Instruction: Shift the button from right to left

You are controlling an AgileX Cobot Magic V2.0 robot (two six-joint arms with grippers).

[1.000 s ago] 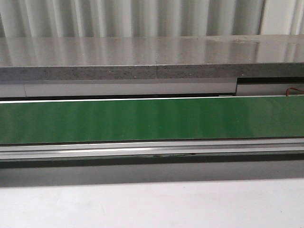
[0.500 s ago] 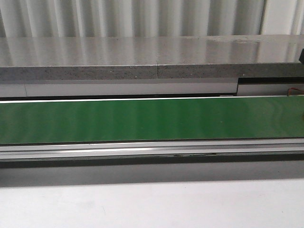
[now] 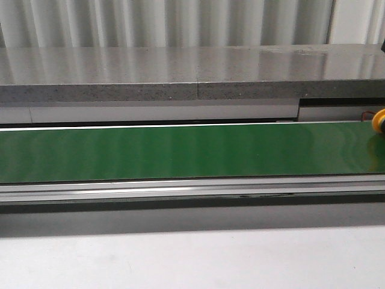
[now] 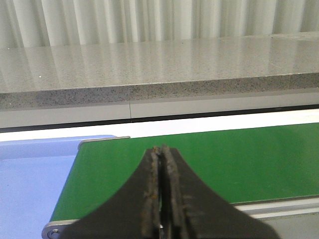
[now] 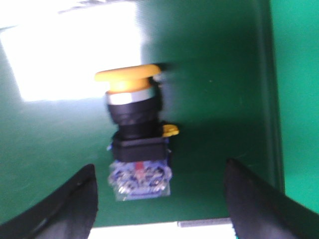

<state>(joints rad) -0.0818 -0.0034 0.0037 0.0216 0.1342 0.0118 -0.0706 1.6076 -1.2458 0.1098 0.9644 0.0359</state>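
I count one button (image 5: 135,134), lying on the green belt (image 3: 180,150) at its far right end. My right gripper (image 5: 159,199) is spread wide, the button between its fingers, seemingly untouched though the view is blurred. My left gripper (image 4: 162,199) is closed, holding nothing.

This looked like a factory or industrial test cell. A long green conveyor belt (image 3: 180,150) in aluminium rails ran below a grey speckled stone counter (image 3: 180,66), backed by corrugated metal wall panels (image 3: 180,21).
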